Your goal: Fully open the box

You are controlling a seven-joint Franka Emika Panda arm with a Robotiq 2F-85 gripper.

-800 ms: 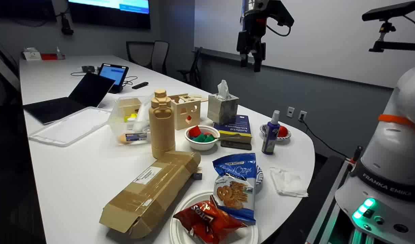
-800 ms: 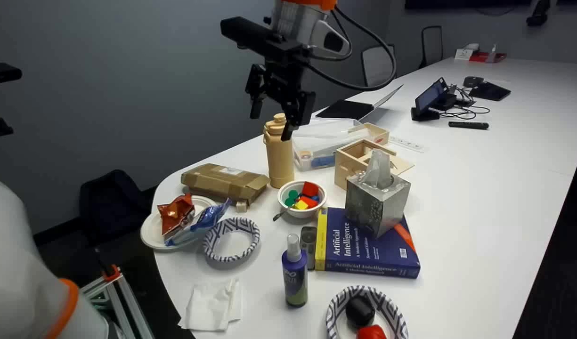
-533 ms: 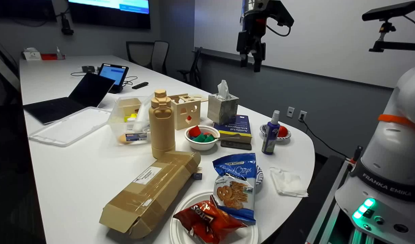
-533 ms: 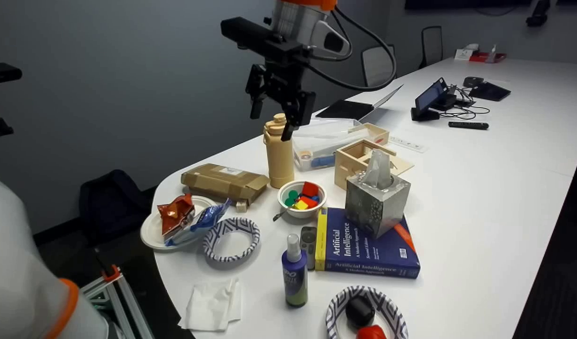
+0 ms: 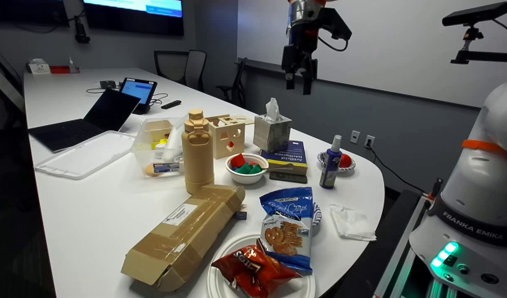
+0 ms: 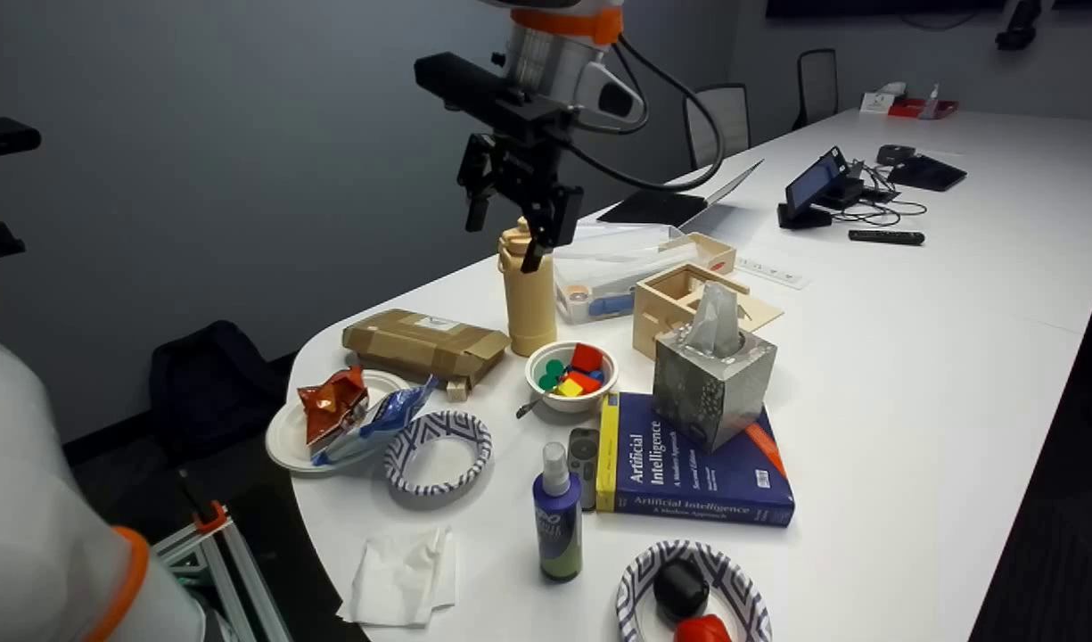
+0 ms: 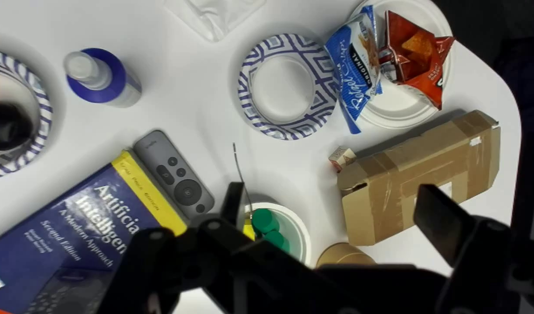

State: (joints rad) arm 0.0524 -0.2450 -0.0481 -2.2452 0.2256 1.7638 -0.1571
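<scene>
both exterior views show spread jaws lower than before, the box (image 5: 186,235) unmoved.

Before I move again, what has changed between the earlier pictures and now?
The pincer has come down a little in both exterior views, shifting slightly toward the left of each picture. Nothing was taken hold of or let go: its jaws stand open with nothing between them. The cardboard box, bottle, bowl and tissue box stayed as they were.
</scene>
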